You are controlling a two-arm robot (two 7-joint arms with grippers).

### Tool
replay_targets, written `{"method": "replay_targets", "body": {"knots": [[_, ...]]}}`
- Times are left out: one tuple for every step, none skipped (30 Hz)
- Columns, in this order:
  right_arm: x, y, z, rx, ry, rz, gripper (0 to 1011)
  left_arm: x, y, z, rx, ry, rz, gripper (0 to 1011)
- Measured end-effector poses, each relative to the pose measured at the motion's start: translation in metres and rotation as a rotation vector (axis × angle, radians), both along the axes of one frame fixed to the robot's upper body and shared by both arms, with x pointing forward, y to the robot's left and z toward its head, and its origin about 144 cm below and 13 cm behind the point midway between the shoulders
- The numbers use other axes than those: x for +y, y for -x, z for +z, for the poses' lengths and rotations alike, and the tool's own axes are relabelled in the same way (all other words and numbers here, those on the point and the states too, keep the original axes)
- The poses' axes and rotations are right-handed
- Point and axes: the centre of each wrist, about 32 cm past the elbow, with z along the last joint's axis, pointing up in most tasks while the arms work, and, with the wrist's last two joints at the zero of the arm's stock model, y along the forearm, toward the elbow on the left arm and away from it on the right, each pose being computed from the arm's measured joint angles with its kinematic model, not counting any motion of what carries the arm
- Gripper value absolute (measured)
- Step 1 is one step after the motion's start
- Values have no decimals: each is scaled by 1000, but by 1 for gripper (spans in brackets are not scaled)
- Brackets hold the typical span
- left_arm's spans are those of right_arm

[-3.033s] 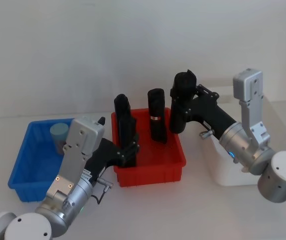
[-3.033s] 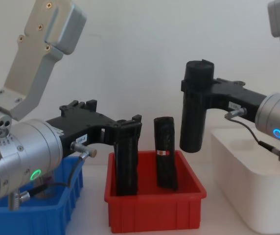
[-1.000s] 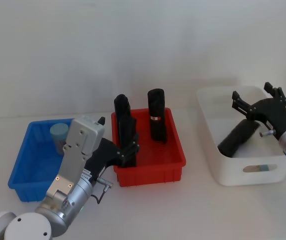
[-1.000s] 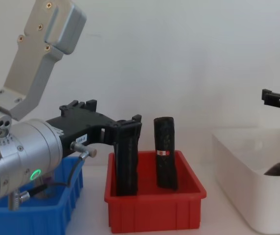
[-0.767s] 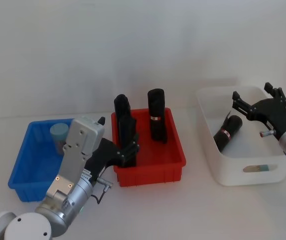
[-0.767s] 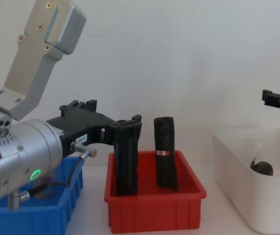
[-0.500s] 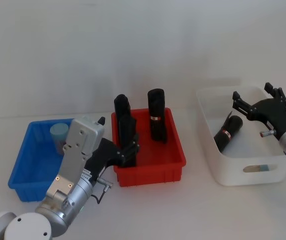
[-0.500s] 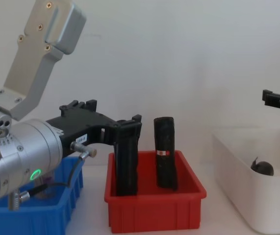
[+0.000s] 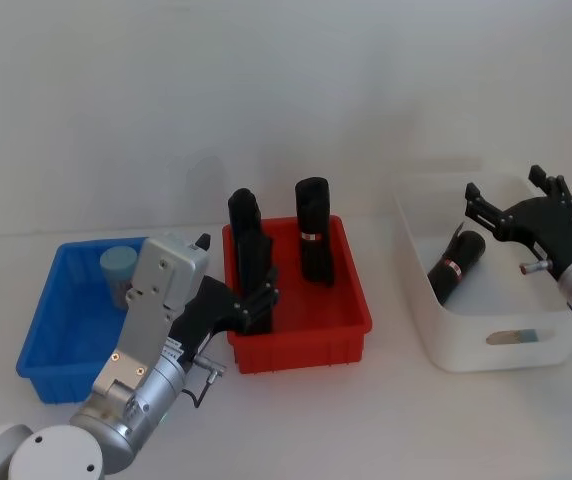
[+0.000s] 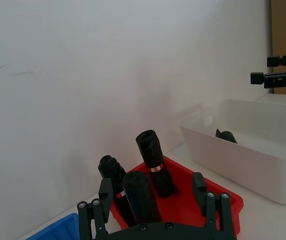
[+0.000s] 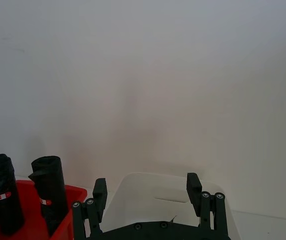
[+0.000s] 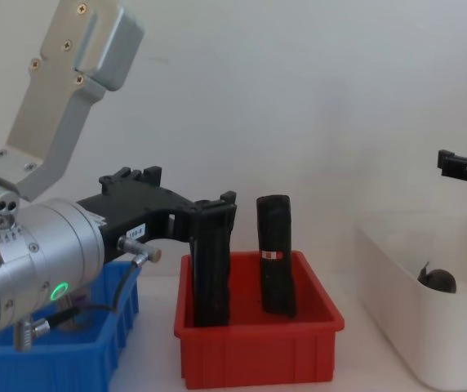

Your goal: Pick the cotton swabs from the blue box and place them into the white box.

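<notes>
A cotton swabs jar (image 9: 118, 267) with a pale teal lid stands in the far corner of the blue box (image 9: 58, 345) at the left. My left gripper (image 9: 257, 299) is to the right of that box, over the red bin (image 9: 306, 345); the left wrist view shows this gripper (image 10: 152, 189) open, with an upright black roll (image 10: 141, 196) between its fingers. My right gripper (image 9: 504, 185) hovers open and empty above the white box (image 9: 496, 340) at the right. The chest view shows the blue box (image 12: 62, 359) low at the left, behind my left arm.
A black roll (image 9: 454, 266) lies slanted inside the white box. Two more black rolls stand upright in the red bin, one (image 9: 314, 243) toward its far side. A white wall rises close behind the bins.
Three seconds ago my right gripper held a black roll above the red bin; that roll now lies in the white box and the gripper is open. The left arm has not moved.
</notes>
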Motion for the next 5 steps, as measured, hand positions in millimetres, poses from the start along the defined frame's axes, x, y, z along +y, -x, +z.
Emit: {"method": "replay_targets", "body": {"knots": [[0,0,0,0,0,0,1002,0,0,0,0,0,0,1000],[0,0,0,0,0,0,1002,0,0,0,0,0,0,1000],[0,0,0,0,0,0,1002,0,0,0,0,0,0,1000],[0,0,0,0,0,0,1002,0,0,0,0,0,0,1000],[0,0,0,0,0,0,1002,0,0,0,0,0,0,1000]]}}
